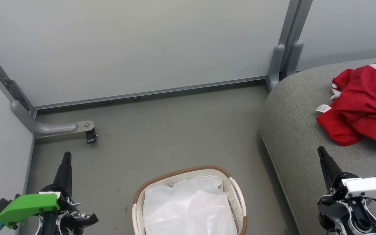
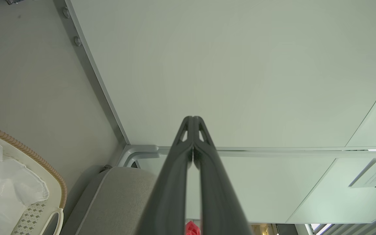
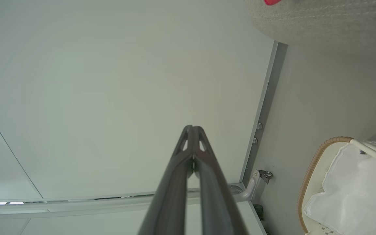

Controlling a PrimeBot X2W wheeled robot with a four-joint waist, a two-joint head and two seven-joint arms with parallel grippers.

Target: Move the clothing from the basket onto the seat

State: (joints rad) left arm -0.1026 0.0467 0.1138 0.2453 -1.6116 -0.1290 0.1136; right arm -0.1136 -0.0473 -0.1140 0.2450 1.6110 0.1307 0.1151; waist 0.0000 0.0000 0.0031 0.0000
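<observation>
Two tools: the left tool (image 1: 66,157) and the right tool (image 1: 321,150) are both closed and hold nothing.
Left tool: it sits low at the left of the head view, over the floor (image 1: 175,130) beside the left wall panel. Its wrist carries a green cover (image 1: 28,205). In the left wrist view its dark fingers (image 2: 171,182) lie pressed together up to the tips.
Right tool: it sits low at the right of the head view, over the near part of the sofa (image 1: 292,130). A white housing (image 1: 367,186) is behind it. In the right wrist view its fingers (image 3: 171,189) meet at the tips, with only a thin slit lower down.
Red jersey clothing (image 1: 361,107): it lies crumpled on the sofa's seat cushion, back from the rounded corner. It runs off the right edge of the head view. A white stripe, some white lettering and a small white label (image 1: 323,108) are visible. It is well apart from both tools.
Laundry basket (image 1: 181,171): it stands on the floor near the sofa's side edge without touching it, between the two tools. It has a brown woven rim and perforated white walls.
Basket contents: a crumpled white liner sheet (image 1: 188,209); no red fabric is visible inside.
Surroundings: pale grey wall panels (image 1: 142,49) on metal frames. A small caster (image 1: 91,136) on a bracket stands on the floor near the far left corner.
</observation>
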